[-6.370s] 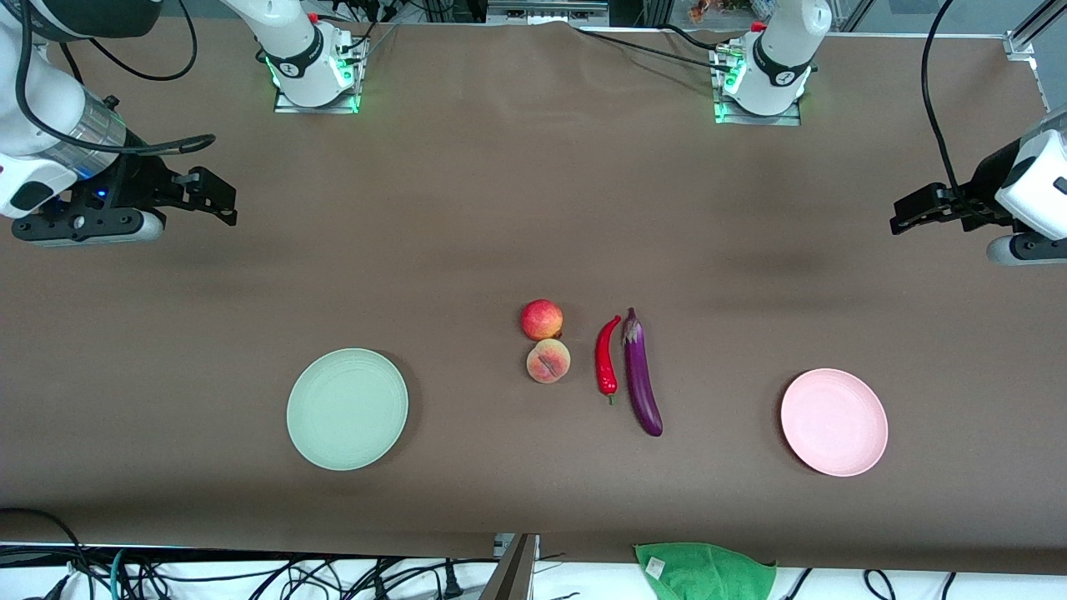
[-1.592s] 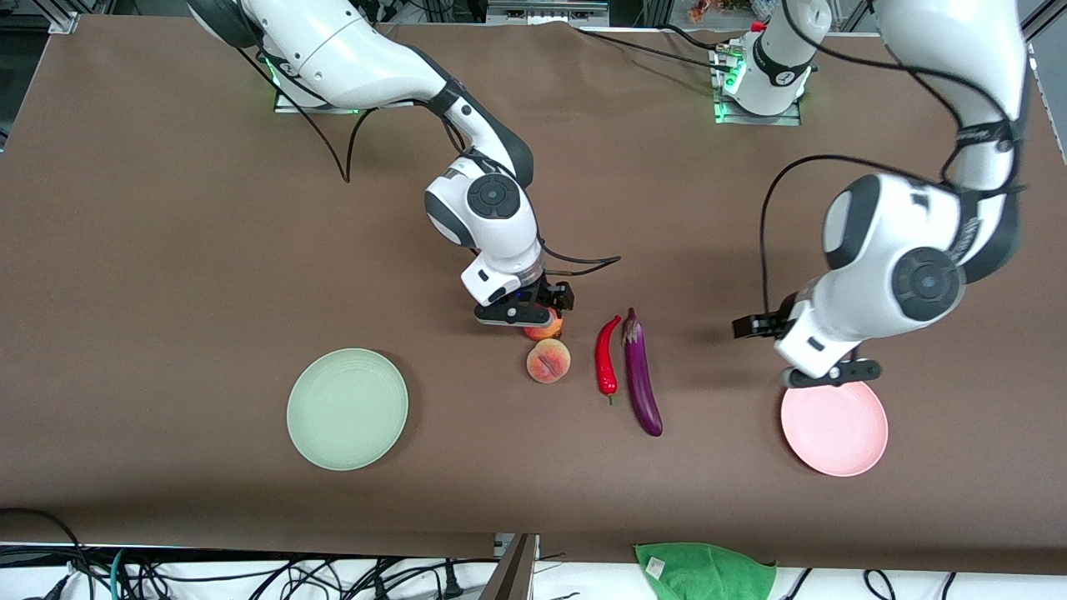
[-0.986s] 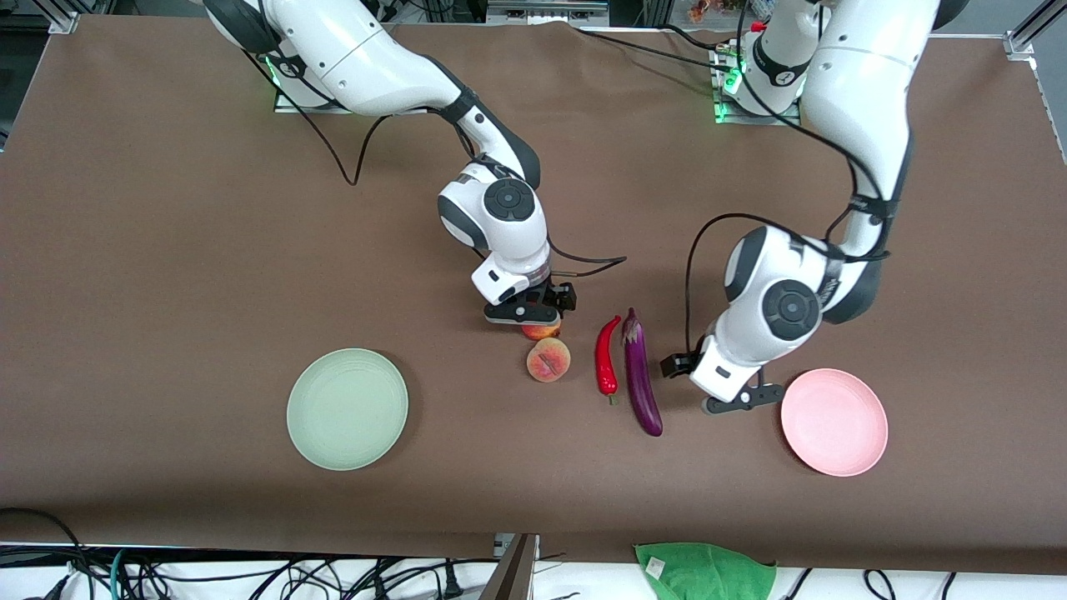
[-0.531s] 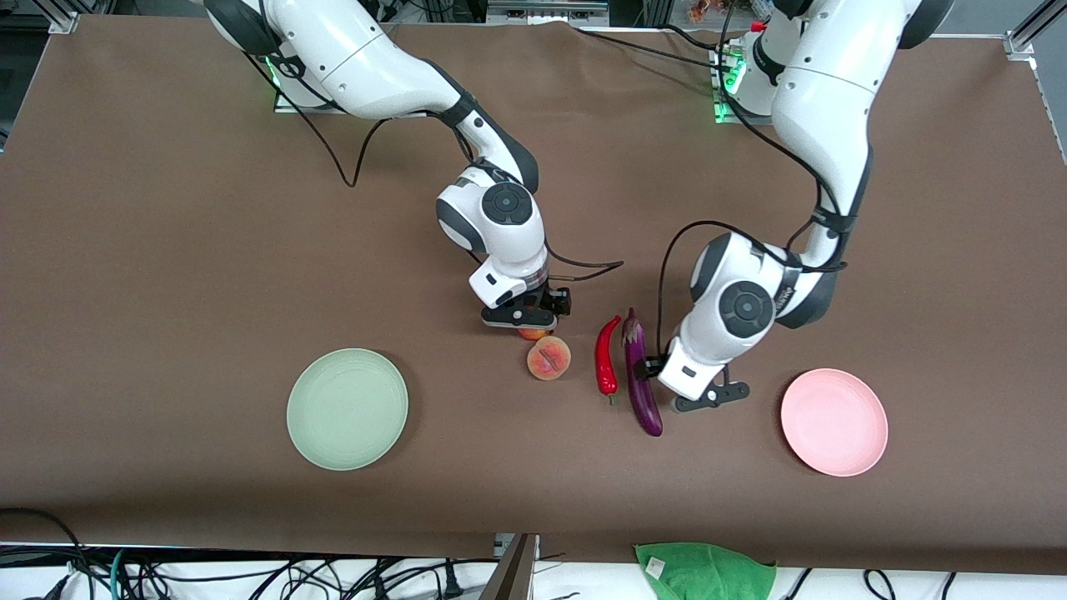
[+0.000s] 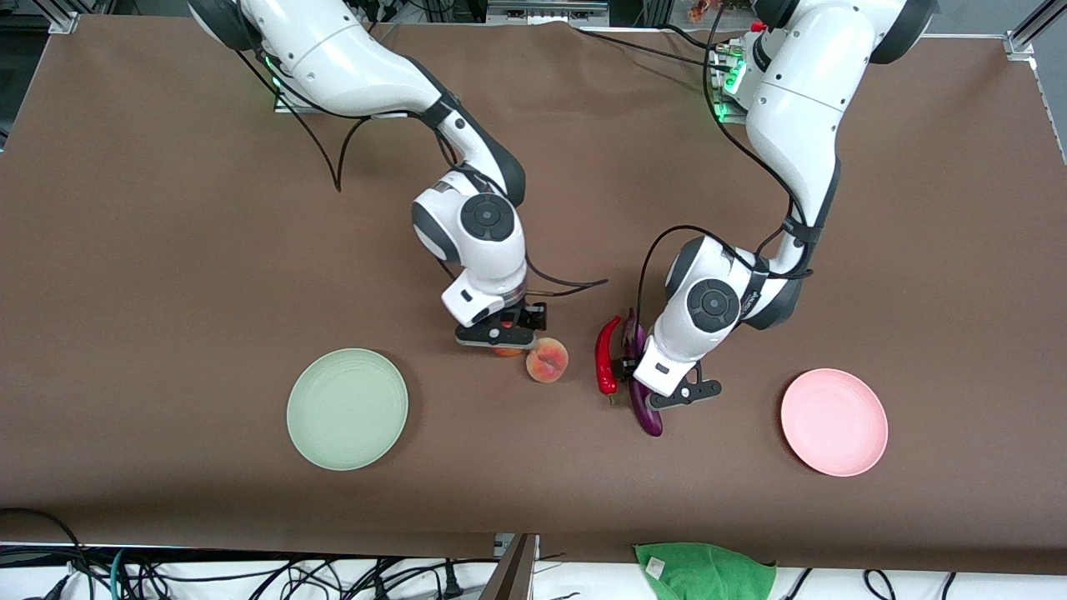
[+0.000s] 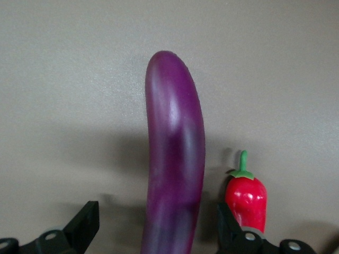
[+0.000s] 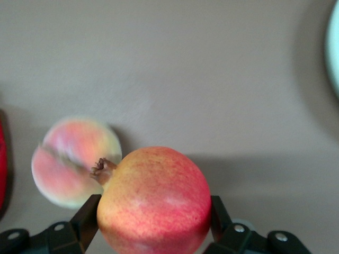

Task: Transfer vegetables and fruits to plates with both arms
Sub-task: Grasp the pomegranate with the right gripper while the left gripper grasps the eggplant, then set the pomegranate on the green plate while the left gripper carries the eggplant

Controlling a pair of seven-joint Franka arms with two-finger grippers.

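My right gripper (image 5: 503,346) (image 7: 153,211) is shut on the deep red fruit (image 5: 507,352) (image 7: 153,201) and holds it just above the table beside the peach (image 5: 547,360) (image 7: 69,161). The mint green plate (image 5: 348,408) (image 7: 335,47) lies toward the right arm's end. My left gripper (image 5: 646,392) (image 6: 158,222) is open and low over the purple eggplant (image 5: 648,421) (image 6: 175,148), one finger on each side with gaps. The arm hides part of the eggplant in the front view. The red chili (image 5: 606,362) (image 6: 246,198) lies right beside it. The pink plate (image 5: 834,421) is empty.
A green cloth (image 5: 704,571) hangs at the table edge nearest the front camera. Cables run along that edge. Both arm bases stand at the edge farthest from the front camera. Brown table surface surrounds both plates.
My right gripper closed on the red fruit and has just lifted it beside the peach. My left gripper came from beyond the pink plate and settled astride the eggplant.
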